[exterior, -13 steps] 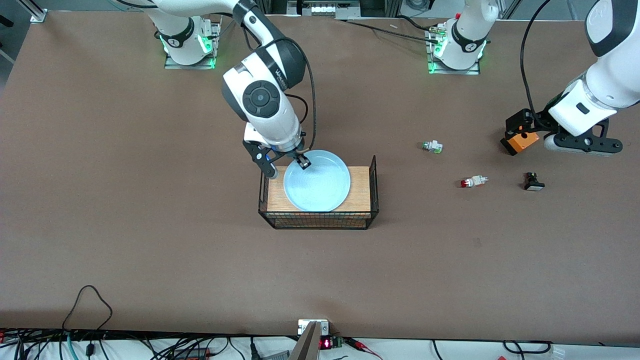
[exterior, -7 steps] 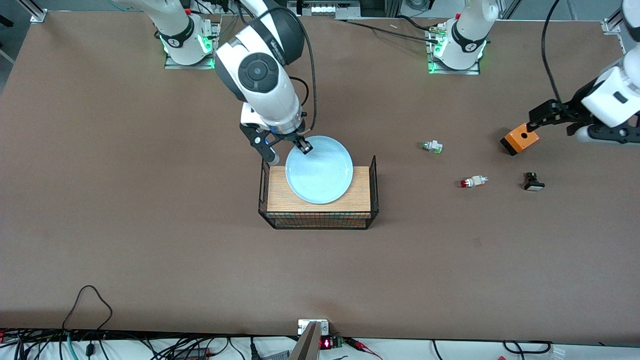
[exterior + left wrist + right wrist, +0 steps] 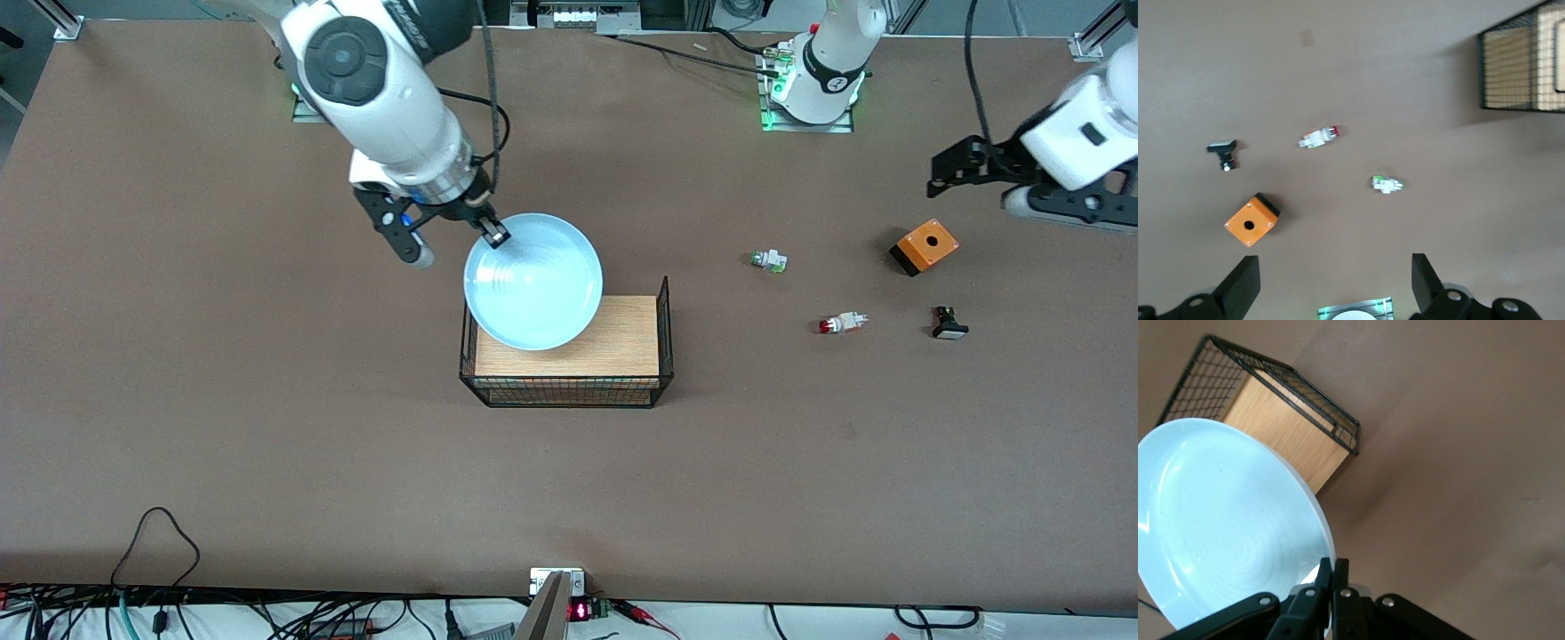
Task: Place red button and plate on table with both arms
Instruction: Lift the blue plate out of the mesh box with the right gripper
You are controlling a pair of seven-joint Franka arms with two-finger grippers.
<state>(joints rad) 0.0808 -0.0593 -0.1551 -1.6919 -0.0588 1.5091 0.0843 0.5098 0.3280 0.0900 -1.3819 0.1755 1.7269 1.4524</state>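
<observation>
**Claw grips plate above the basket stand**

Right claw [image 3: 492,233] is clenched on the rim of the plate [image 3: 533,283], which we see held in the air, tilted, over the wood-topped wire basket stand [image 3: 569,354]. Its arm reaches down from the right arm's end of the worktop [image 3: 222,400]. Our left claw [image 3: 965,167] hangs released, holding nothing, over the worktop near the orange box [image 3: 925,246]. The red button [image 3: 840,323] lies on the worktop between the green-tipped part [image 3: 768,260] and the black button [image 3: 949,324]. The right wrist view shows the fingers [image 3: 1328,577] pinching the plate's rim; the left wrist view shows the left fingers [image 3: 1238,287] spread wide.
</observation>
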